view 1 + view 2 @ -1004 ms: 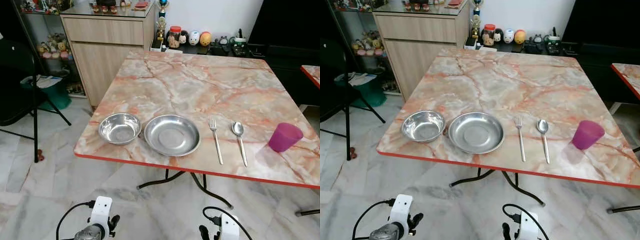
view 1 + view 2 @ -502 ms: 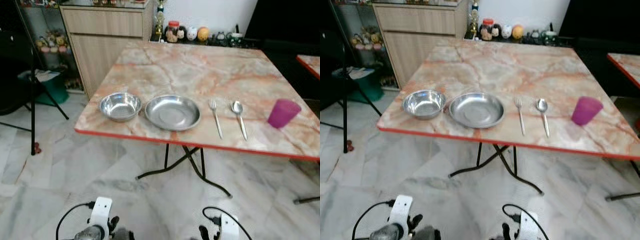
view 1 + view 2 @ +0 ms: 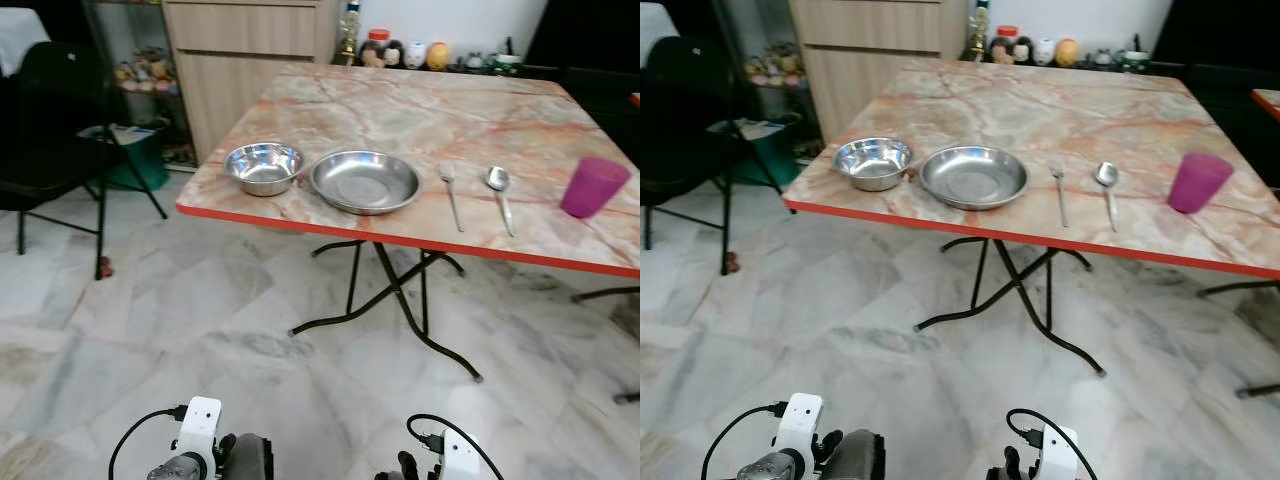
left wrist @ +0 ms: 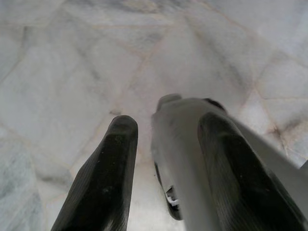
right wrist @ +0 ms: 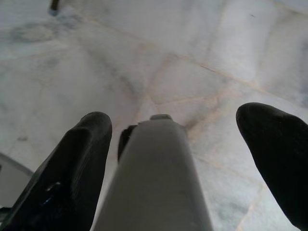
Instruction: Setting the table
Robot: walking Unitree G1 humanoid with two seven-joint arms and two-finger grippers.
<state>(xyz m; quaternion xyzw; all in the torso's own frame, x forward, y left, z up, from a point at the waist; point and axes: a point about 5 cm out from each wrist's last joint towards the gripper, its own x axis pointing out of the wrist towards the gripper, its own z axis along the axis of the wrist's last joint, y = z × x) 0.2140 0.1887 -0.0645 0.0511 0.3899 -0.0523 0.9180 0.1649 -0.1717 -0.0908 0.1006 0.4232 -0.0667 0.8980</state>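
On the marble-pattern table (image 3: 420,100), along its near edge, a steel bowl (image 3: 263,166), a steel plate (image 3: 364,181), a fork (image 3: 451,196), a spoon (image 3: 500,188) and a purple cup (image 3: 594,186) stand in a row from left to right. Both arms hang low, far from the table, with their wrists at the bottom of the eye views. My left gripper (image 4: 166,127) is open above the floor, with nothing held. My right gripper (image 5: 183,125) is wide open, also over the floor. A grey part of my own body lies behind each pair of fingers.
A stretch of marble floor (image 3: 200,330) lies between me and the table. The table's black folding legs (image 3: 390,300) splay out beneath it. A black chair (image 3: 50,120) stands at the left, a wooden cabinet (image 3: 250,50) behind it. Jars and figurines (image 3: 410,52) line the far wall.
The whole picture has shifted: the camera has drawn back from the table, which now sits farther off and higher in view. The tableware has kept its places. Both arms still hang.
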